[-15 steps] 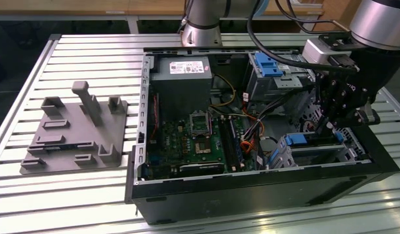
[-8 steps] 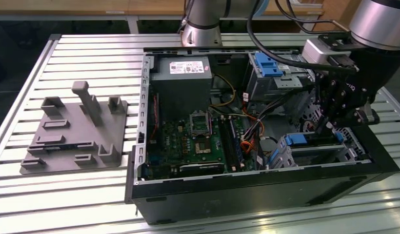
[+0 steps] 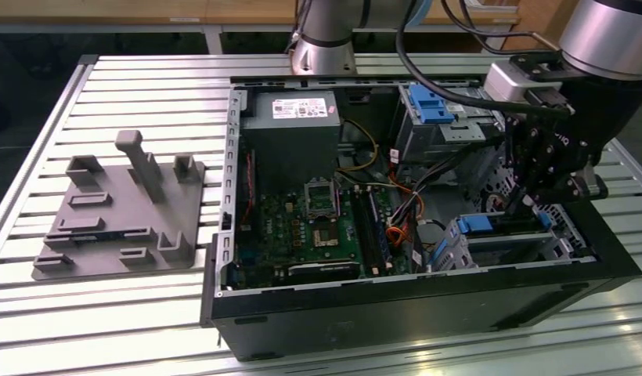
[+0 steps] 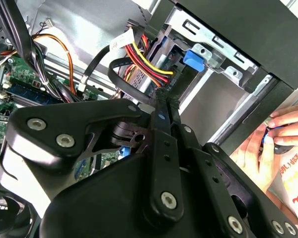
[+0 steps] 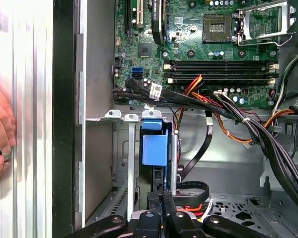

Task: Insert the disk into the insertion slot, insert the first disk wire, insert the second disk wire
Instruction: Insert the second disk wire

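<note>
Exterior view: the gripper (image 3: 532, 205) is positioned inside the open computer case (image 3: 405, 313), directly above the insertion slot (image 3: 514, 243) at the exterior view's right, where the disk (image 3: 477, 225) is seated with its blue carrier end exposed. Both wrist views show the fingers (image 5: 161, 203) pressed together just beside the disk (image 5: 154, 148), with red and yellow wires (image 4: 144, 57) bundled near the slot. A person's hand (image 4: 268, 148) is rested outside the case wall.
</note>
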Available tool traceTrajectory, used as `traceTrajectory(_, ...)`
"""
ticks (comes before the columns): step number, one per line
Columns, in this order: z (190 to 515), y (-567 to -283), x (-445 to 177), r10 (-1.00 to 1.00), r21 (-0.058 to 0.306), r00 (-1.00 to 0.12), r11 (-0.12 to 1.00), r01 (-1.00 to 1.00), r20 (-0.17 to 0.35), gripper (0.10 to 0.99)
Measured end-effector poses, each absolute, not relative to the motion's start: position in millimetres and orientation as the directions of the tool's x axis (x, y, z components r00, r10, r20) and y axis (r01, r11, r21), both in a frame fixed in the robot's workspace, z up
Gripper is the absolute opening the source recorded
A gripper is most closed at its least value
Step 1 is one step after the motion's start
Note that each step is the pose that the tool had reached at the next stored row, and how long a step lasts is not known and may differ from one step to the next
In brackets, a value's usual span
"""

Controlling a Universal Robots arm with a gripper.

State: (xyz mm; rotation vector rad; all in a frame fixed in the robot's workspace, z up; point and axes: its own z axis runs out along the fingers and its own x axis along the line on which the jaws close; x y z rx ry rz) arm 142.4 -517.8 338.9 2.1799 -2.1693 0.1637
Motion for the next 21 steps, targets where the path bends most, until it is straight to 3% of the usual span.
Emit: traceTrajectory(21,333.7,-518.8,142.4,-0.993,-0.031,0.003,-0.007,-0.999,0.119,0.145)
